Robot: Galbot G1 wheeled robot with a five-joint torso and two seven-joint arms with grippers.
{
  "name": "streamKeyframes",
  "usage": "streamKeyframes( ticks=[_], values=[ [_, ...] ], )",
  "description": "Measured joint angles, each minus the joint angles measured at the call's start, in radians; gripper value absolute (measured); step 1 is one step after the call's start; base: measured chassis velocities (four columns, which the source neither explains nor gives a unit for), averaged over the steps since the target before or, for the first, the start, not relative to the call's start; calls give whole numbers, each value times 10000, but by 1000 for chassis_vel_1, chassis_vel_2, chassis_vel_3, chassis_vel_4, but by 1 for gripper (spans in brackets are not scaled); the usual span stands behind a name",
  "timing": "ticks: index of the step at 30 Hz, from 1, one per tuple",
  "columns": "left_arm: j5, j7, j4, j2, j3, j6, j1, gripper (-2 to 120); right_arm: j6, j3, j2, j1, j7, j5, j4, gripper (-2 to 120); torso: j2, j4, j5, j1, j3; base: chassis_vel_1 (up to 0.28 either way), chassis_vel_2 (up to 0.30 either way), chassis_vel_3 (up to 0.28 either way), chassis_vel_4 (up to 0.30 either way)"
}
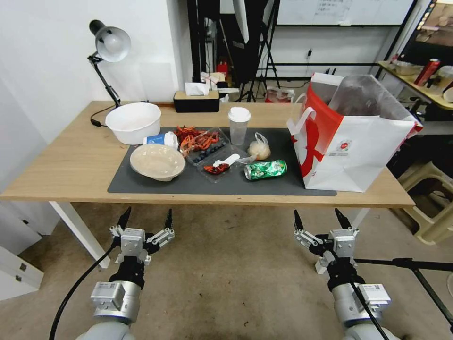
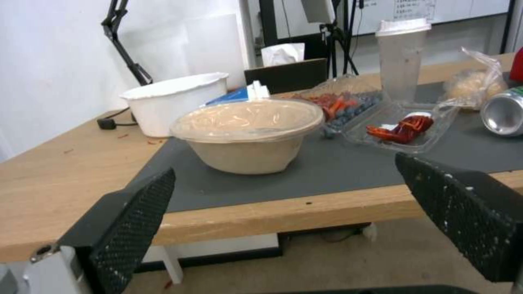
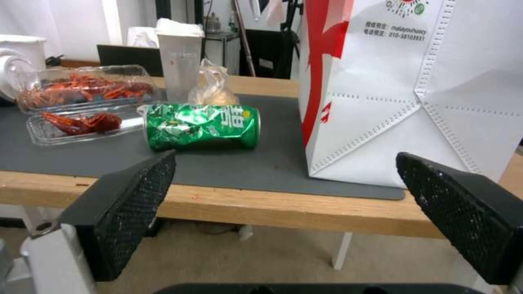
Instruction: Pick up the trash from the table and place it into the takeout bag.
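Across the room's near side runs the long light-wood table (image 1: 71, 165) on white legs, a dark grey mat (image 1: 264, 184) covering its middle, a speckled beige floor below and a white wall to the left. At the mat's right end stands the boxy white fabric takeout bag (image 1: 358, 151) with red swirl panels, upright, mouth open, silver lining showing. Just beside its base lies the crushed green metal drink can (image 1: 265, 170) on its side. Behind the can sits a small knotted clear plastic bag (image 1: 259, 148), and near that a tall translucent cup with a white lid (image 1: 239, 125). Clear plastic clamshell trays (image 1: 207, 148) hold red shells and dark berries. Left of them rests the round beige disposable bowl (image 1: 157, 162), with a blue-and-white paper cup (image 1: 161, 140) tipped over behind it and a large white tub (image 1: 133, 122) beyond. A black desk lamp (image 1: 109, 47) and dark tissue box (image 1: 196, 100) stand at the back.

Short of the table's front edge, over the floor, the left gripper (image 1: 146, 221) and right gripper (image 1: 322, 221) hover, both spread wide with nothing between their black textured pads.
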Motion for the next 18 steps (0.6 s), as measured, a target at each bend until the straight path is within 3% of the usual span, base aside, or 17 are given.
streamKeyframes(
  ticks=[18],
  values=[
    [0,0,0,0,0,0,0,100,0,0,0,0,0,0,0,100,0,0,0,0,0,0,0,0,0]
  ],
)
